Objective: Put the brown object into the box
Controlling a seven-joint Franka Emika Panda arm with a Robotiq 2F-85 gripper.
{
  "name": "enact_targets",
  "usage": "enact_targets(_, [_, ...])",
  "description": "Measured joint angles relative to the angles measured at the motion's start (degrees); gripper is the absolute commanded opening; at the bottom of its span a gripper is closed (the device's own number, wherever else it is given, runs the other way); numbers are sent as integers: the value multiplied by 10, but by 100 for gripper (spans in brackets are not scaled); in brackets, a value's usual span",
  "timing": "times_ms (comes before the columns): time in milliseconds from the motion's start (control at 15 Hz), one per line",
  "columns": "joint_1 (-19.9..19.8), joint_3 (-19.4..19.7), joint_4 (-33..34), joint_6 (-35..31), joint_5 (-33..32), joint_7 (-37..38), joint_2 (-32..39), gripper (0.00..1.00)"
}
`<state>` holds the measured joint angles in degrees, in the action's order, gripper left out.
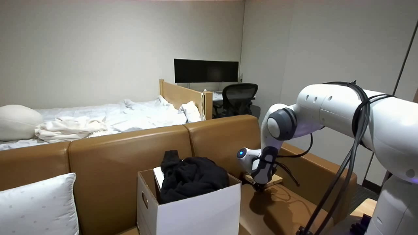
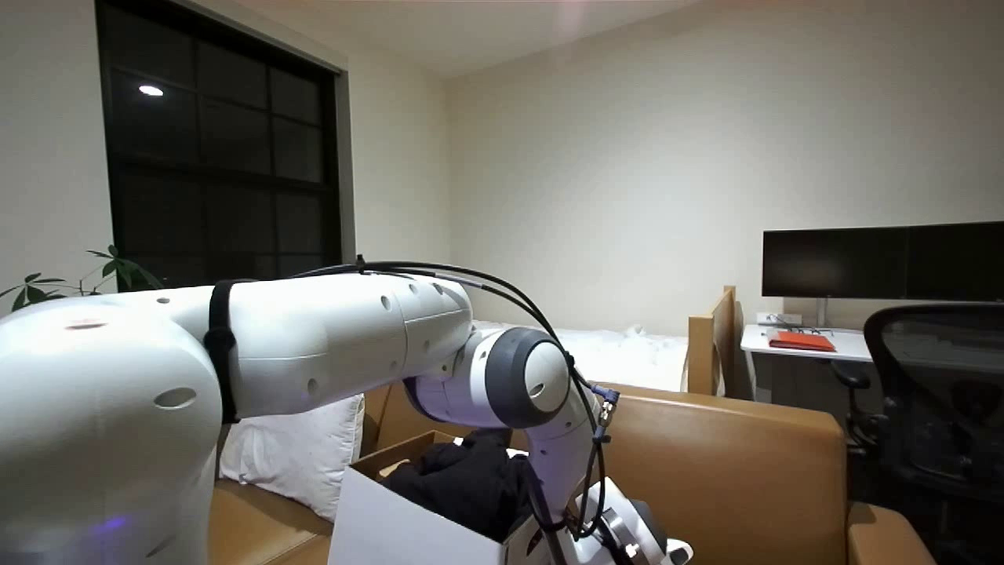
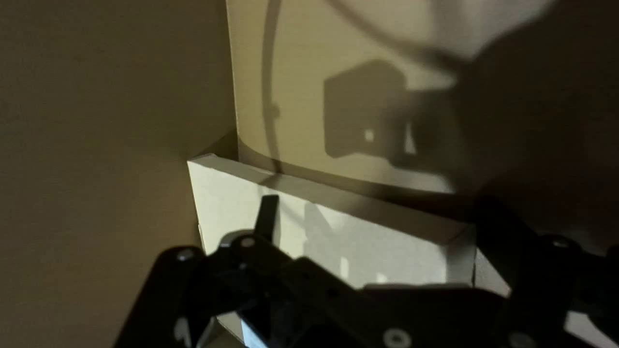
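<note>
The brown object is a flat tan cardboard-like piece on the couch seat near the backrest, partly hidden behind my wrist in an exterior view. In the wrist view the brown object shows a pale face and a thin side edge. My gripper is open, one finger over the pale face and the other beside its right end; contact is unclear. The gripper is low over the seat. The white box stands beside it with black clothing inside. The box also shows in an exterior view, where the brown object is hidden.
The brown couch backrest runs behind the box, and the couch armrest is beyond the gripper. A white pillow leans on the couch. Cables hang from the arm. A bed lies behind the couch.
</note>
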<state>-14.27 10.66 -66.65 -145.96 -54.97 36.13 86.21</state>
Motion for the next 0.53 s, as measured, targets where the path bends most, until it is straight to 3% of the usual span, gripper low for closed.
enact_targets(533, [-15, -20, 6, 13, -22, 22, -2, 100])
